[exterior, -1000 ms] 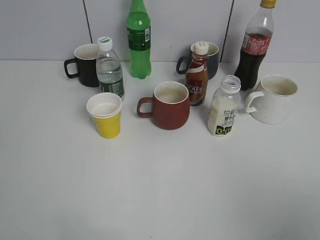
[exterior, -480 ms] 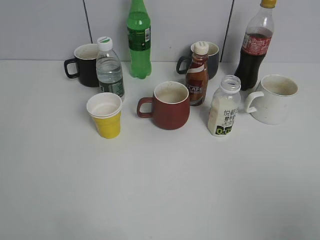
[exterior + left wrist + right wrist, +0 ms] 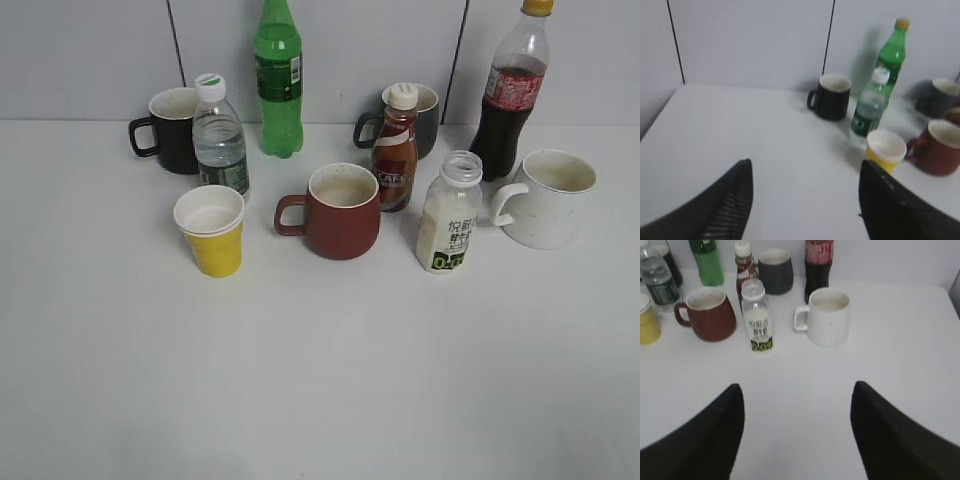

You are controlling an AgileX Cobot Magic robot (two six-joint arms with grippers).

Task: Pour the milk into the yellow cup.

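The milk bottle (image 3: 449,213), capless with white liquid and a black-green bottom band, stands upright right of centre; it also shows in the right wrist view (image 3: 757,317). The yellow cup (image 3: 211,231) stands upright at the left, white inside; it also shows in the left wrist view (image 3: 885,149). My left gripper (image 3: 804,167) is open and empty above bare table, the cup just beyond its right finger. My right gripper (image 3: 797,390) is open and empty, well short of the milk. Neither gripper shows in the exterior view.
A red-brown mug (image 3: 340,211), a coffee bottle (image 3: 394,150) and a white mug (image 3: 548,197) stand near the milk. A water bottle (image 3: 219,140), black mug (image 3: 170,130), green bottle (image 3: 277,80), dark mug (image 3: 424,118) and cola bottle (image 3: 508,95) line the back.
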